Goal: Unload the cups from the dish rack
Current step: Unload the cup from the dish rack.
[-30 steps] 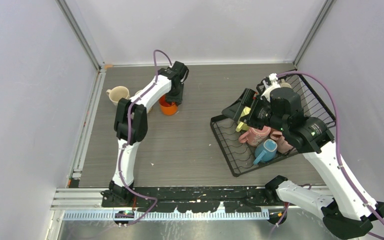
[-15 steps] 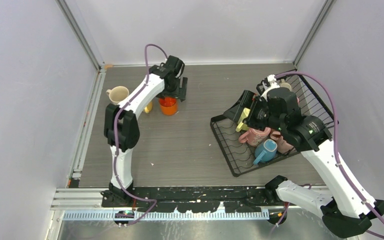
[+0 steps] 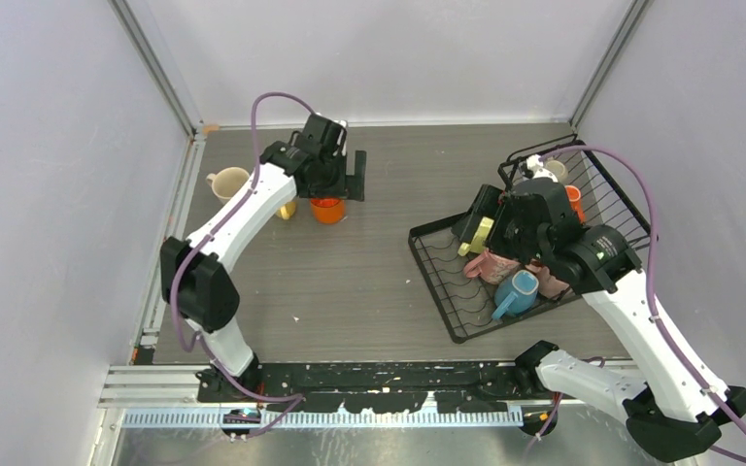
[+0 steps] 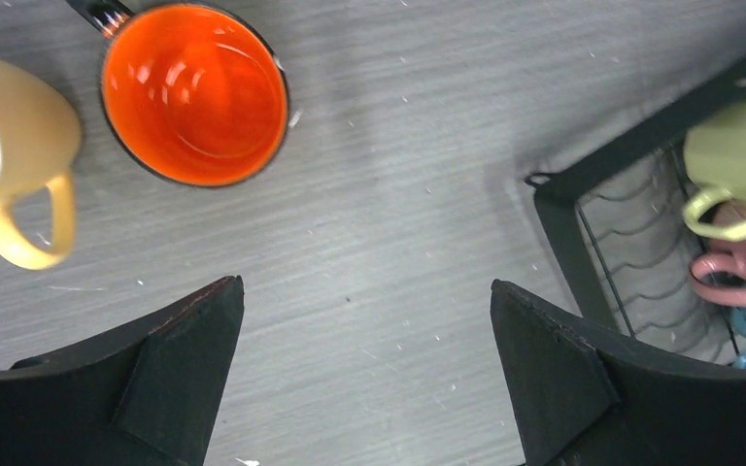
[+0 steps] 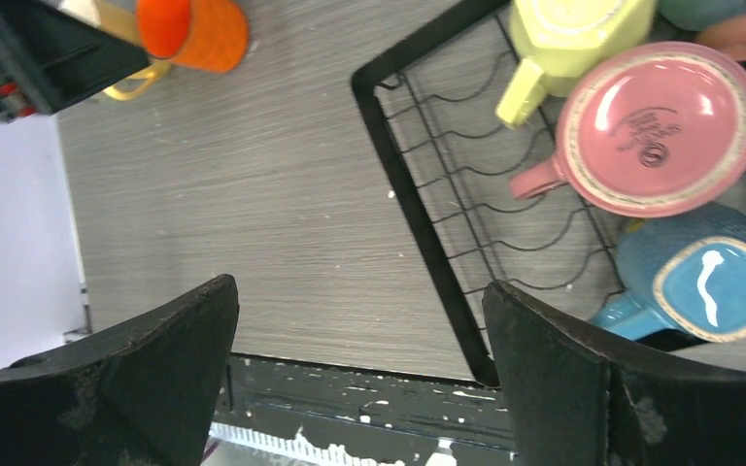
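From above, the left gripper (image 3: 343, 177) hangs over a glossy orange ceramic mug (image 3: 327, 210) standing on the grey table (image 3: 369, 282) beside a yellow mug (image 3: 288, 208), well apart from the black wire dish rack (image 3: 434, 274) under the right gripper (image 3: 481, 214). The left wrist camera shows its fingers (image 4: 175, 388) spread wide, holding nothing. The right wrist camera shows that gripper equally spread and empty above a bottom-up pink mug (image 5: 656, 126), a blue mug (image 5: 704, 282) and a lime mug (image 5: 573, 29) in the rack.
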`<state>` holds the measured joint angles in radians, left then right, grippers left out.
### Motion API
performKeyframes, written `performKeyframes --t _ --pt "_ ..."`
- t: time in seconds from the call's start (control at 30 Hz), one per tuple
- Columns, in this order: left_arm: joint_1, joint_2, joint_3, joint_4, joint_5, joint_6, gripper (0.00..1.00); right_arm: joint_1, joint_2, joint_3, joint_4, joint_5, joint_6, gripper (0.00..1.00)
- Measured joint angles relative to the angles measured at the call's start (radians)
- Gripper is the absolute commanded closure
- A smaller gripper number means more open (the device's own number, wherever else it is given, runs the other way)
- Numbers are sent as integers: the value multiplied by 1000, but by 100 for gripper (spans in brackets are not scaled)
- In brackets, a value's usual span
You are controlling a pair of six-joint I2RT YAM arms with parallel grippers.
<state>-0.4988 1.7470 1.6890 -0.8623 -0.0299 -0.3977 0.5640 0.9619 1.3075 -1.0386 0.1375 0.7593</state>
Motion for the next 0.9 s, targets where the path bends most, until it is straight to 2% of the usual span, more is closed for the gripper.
performKeyframes --t 0.23,0.53,0.77,0.9 --pt "-53 -141 -114 36 67 -38 0 55 -41 -76 -64 109 44 0" --pt "-82 -274 -199 67 129 -62 0 267 -27 -207 -128 333 221 0" --pt "-90 -306 -263 80 164 -67 0 375 30 -327 -131 460 391 0" --pt "-90 -306 -284 89 178 -68 0 399 60 -389 -124 505 469 4"
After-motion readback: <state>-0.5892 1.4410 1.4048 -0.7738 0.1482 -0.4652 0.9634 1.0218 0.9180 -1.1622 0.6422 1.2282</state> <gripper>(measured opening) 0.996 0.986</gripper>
